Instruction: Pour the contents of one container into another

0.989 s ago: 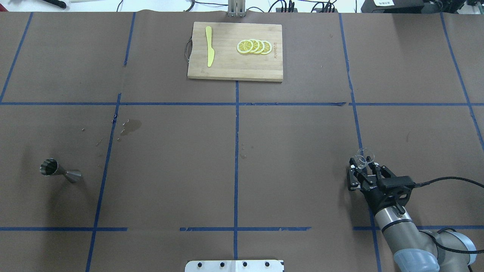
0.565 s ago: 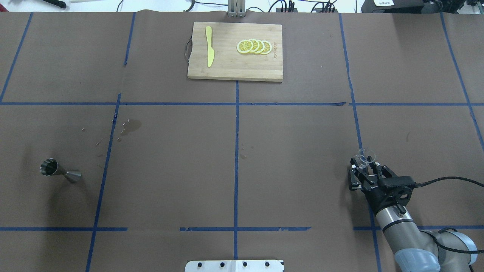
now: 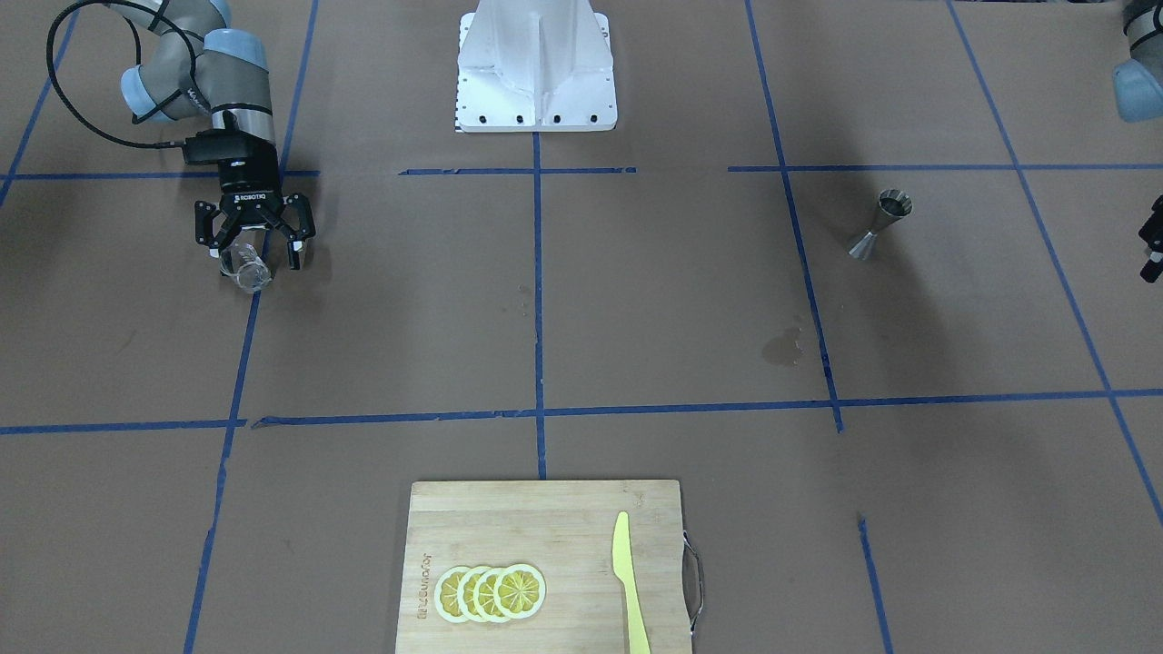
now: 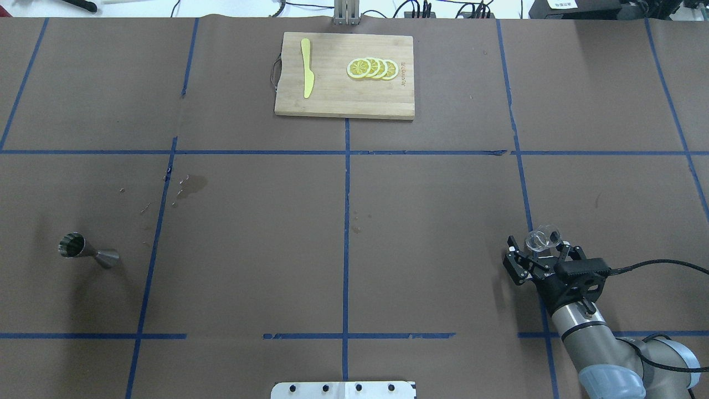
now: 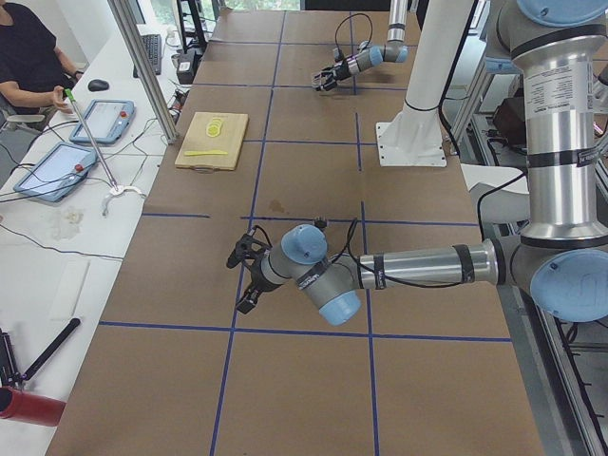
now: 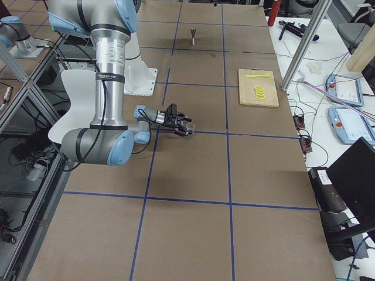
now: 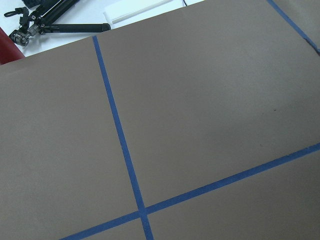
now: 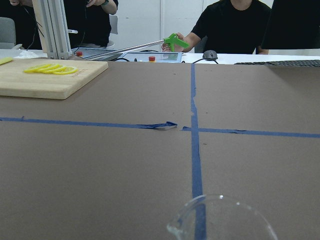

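The clear glass measuring cup (image 4: 541, 238) stands on the brown paper at the near right, between the spread fingers of my right gripper (image 4: 538, 247), which is open around it. The front-facing view shows the same: the cup (image 3: 245, 271) just past the open right gripper (image 3: 254, 252). The cup's rim (image 8: 222, 220) fills the bottom of the right wrist view. The steel hourglass jigger (image 4: 83, 248) stands far off at the near left, also seen as the jigger (image 3: 879, 222) in the front-facing view. Only a sliver of my left gripper (image 3: 1152, 241) shows at the edge of the front-facing view; it is open.
A wooden cutting board (image 4: 343, 102) with lemon slices (image 4: 372, 68) and a yellow knife (image 4: 306, 67) lies at the far middle. A damp stain (image 4: 194, 185) marks the paper left of centre. The robot's white base plate (image 3: 536, 73) sits at the near edge.
My right gripper's fingers have spread apart, letting go of the glass cup. The cup has shifted slightly and now stands between them. The jigger has not moved.
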You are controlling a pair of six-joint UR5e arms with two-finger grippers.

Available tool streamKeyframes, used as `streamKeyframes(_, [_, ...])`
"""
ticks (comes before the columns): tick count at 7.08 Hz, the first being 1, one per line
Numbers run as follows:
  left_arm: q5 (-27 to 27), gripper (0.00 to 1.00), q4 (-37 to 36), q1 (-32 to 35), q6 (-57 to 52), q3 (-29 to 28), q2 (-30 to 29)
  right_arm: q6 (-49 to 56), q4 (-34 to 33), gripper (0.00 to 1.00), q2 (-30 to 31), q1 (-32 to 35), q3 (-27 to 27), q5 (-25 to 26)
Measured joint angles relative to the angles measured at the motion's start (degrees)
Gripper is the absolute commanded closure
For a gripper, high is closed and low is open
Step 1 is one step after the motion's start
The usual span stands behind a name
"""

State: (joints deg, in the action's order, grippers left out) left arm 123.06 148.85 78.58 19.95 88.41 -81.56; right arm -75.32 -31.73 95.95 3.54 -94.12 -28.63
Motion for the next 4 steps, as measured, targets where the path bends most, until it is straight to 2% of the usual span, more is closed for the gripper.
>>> streamKeyframes(4, [0.01, 0.0, 0.04, 0.0, 0.64, 0.16, 0.0, 0.05, 2.42, 0.0, 2.12, -1.23, -1.08, -0.01])
